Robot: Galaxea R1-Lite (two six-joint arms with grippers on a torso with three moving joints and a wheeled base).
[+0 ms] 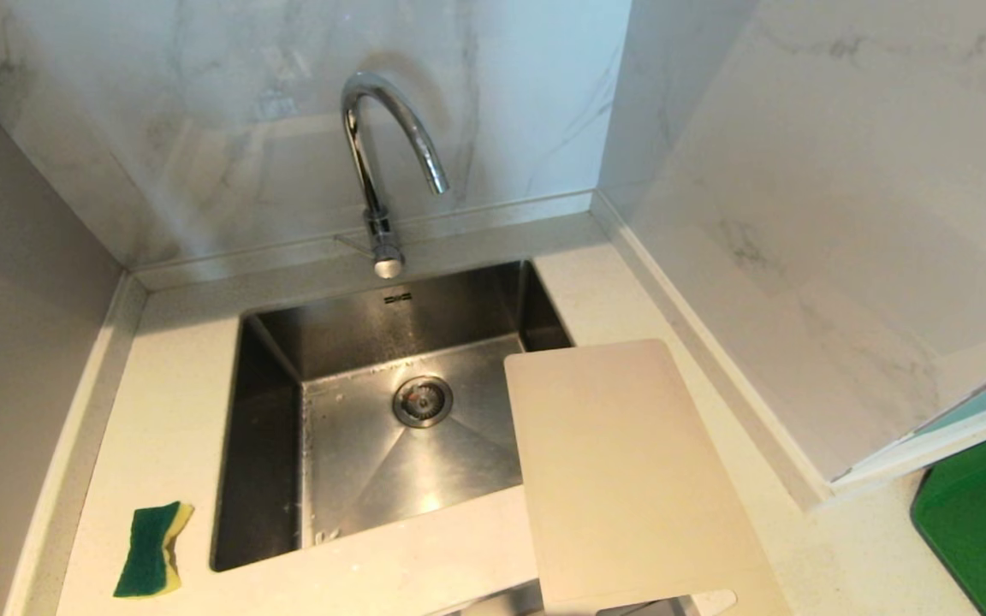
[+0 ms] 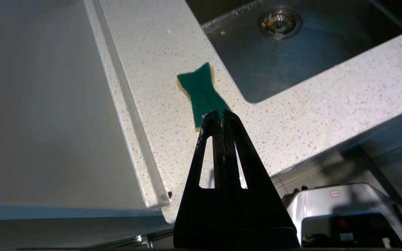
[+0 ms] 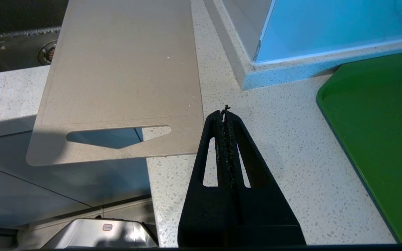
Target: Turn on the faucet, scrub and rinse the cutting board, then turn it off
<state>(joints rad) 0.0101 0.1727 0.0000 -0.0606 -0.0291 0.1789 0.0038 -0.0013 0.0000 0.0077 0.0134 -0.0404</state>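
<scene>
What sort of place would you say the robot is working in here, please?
Most likely a kitchen counter corner: a steel sink set into a speckled countertop, a chrome faucet against marble-look walls, plus a cutting board and a scrubbing sponge.

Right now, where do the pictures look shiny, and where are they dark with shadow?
In the head view, light glints off the faucet and makes bright patches on the sink floor. In the left wrist view, the shut left claw is a black silhouette over the sponge. In the right wrist view, a shadow darkens the handle end of the cutting board.
</scene>
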